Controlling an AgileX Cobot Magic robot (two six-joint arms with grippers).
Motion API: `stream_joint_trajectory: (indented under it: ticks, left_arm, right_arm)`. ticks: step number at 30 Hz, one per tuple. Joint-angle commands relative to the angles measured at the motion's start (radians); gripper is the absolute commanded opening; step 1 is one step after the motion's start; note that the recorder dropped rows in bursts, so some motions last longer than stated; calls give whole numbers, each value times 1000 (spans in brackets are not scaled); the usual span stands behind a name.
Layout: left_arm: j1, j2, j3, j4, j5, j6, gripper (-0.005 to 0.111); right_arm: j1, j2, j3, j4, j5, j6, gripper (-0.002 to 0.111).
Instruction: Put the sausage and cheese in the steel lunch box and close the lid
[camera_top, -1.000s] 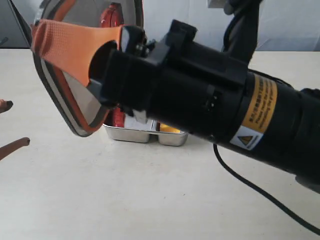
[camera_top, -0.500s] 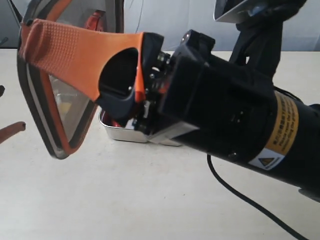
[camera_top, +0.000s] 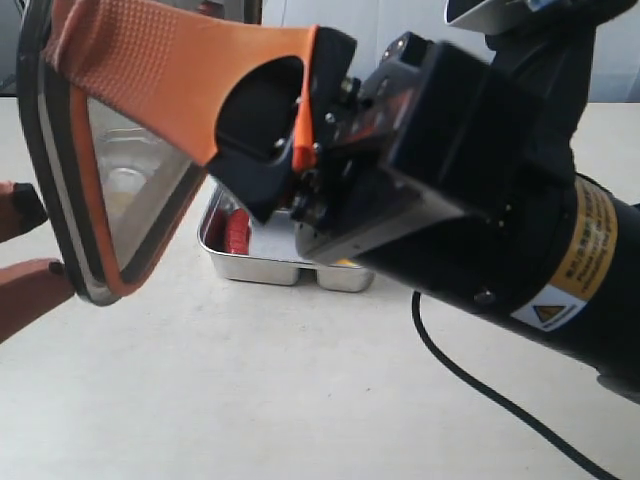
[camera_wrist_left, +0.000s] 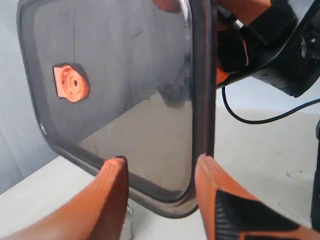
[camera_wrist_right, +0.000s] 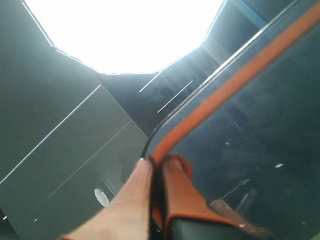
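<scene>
- Right gripper (camera_wrist_right: 157, 165) is clamped on the rim of the lid (camera_top: 130, 190), holding it tilted in the air.
- Left gripper (camera_wrist_left: 160, 160) is partly open, with the lid's lower corner just beyond its fingertips.
- Box (camera_top: 260, 270) sits uncovered on the table (camera_top: 250, 400) behind the lid, with the sausage (camera_top: 237, 232) inside.

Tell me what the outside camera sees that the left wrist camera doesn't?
Only the exterior view shows the small glossy red sausage lying in the shiny steel lunch box, and the yellow warning label on the black right arm. Only the left wrist view shows the small orange valve tab on the dark translucent rectangular lid. Both show that lid gripped by the right claw, the open left claw beside its edge, and the black cable on the table.
</scene>
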Motion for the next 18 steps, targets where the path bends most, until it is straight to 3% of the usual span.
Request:
stream_joint_trajectory:
  ticks: [1,12,18]
  left_arm:
    - [-3,0,7,-42,21,-29,42]
    - [-3,0,7,-70,74,22,42]
    - [-3,28,7,-320,40,243,42]
  right_arm:
    - [0,-8,3,2,-19,-5,-1]
    - [0,-5,3,36,18,-32,-1]
    - [2,20,1,51,-2,-32,-1]
